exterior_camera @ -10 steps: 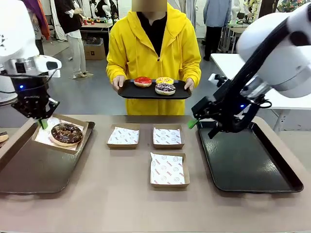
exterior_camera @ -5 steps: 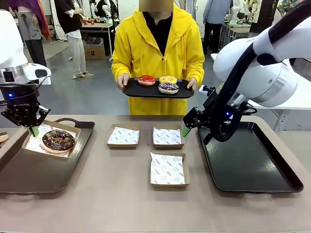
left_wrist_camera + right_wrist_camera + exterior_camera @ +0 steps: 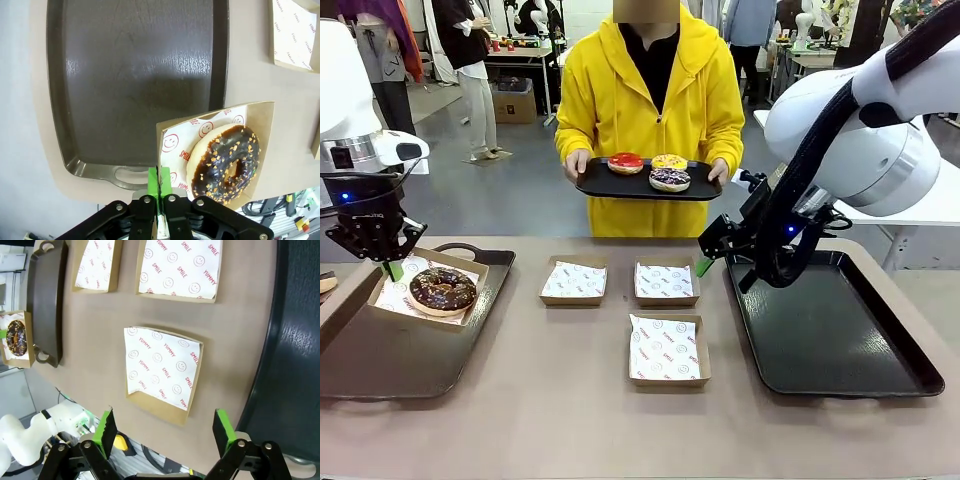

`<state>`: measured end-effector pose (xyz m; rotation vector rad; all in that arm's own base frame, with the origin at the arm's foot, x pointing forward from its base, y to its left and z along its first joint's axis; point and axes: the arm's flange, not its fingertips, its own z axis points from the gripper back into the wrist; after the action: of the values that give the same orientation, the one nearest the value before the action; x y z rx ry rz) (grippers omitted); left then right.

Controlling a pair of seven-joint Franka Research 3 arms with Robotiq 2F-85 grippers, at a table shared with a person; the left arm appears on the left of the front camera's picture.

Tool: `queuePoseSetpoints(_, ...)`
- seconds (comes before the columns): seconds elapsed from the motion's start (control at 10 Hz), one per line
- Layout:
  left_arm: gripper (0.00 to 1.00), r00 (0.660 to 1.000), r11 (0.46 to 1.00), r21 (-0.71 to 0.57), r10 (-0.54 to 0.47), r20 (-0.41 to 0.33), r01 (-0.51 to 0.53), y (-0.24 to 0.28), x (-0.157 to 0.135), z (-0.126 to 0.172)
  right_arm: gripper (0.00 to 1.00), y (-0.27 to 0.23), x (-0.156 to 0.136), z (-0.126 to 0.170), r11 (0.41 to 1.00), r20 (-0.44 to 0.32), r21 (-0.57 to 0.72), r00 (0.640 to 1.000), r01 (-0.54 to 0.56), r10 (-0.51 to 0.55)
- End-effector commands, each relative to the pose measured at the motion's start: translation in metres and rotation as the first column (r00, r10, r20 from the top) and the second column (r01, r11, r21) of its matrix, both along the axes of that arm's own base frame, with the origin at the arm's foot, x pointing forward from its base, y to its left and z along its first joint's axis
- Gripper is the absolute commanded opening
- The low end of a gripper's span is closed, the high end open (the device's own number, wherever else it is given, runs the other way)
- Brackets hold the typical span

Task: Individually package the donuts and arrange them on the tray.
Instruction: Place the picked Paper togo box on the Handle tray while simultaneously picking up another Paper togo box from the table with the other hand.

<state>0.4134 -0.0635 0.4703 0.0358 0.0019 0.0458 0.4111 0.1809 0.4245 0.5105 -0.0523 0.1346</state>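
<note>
Front view: left gripper (image 3: 392, 268) pinches the rim of the box (image 3: 388, 298) holding the chocolate donut (image 3: 442, 289) above the near end of the left tray (image 3: 380, 360); probably placing the first packaged one, next lower flat and release; three other donuts (image 3: 650, 172) sit on the person's tray (image 3: 595, 185). Left wrist view: pads (image 3: 153, 175) pressed together on the box rim, donut flat, hole up, round so no long axis. Right wrist view: right gripper (image 3: 164, 417) spread wide over an empty box (image 3: 162, 372)

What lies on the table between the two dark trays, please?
In the front view, three empty paper-lined boxes lie between the left tray and the right tray: two side by side, one nearer the robot.
</note>
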Motion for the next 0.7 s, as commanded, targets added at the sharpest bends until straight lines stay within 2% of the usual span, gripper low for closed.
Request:
queuePoseSetpoints(0.0, 0.01, 1.000, 1.000, -0.001, 0.013, 0.005, -0.013, -0.001, 0.000, 0.002, 1.00, 0.000, -0.003, -0.001, 1.000, -0.001, -0.006, 1.000, -0.006, 0.006)
queuePoseSetpoints(0.1, 0.01, 1.000, 1.000, 0.000, 0.000, 0.000, 0.000, 0.000, 0.000, 0.000, 1.00, 0.000, 0.000, 0.000, 1.000, 0.000, 0.000, 1.000, 0.000, 0.000)
queuePoseSetpoints(0.2, 0.01, 0.998, 0.998, 0.018, -0.067, 0.010, 0.067, -0.003, -0.004, -0.006, 1.00, 0.016, -0.006, -0.001, 0.995, 0.019, -0.102, 1.000, -0.017, 0.019)
queuePoseSetpoints(0.4, 0.01, 0.995, 0.995, 0.020, -0.094, 0.017, 0.093, 0.001, -0.016, -0.018, 1.00, 0.051, -0.018, -0.006, 0.972, 0.033, -0.235, 0.999, -0.015, 0.023)
queuePoseSetpoints(0.6, 0.01, 0.994, 0.994, 0.036, -0.107, 0.032, 0.106, 0.004, -0.023, -0.031, 1.00, 0.073, -0.028, -0.020, 0.952, 0.033, -0.305, 0.999, 0.011, -0.001)
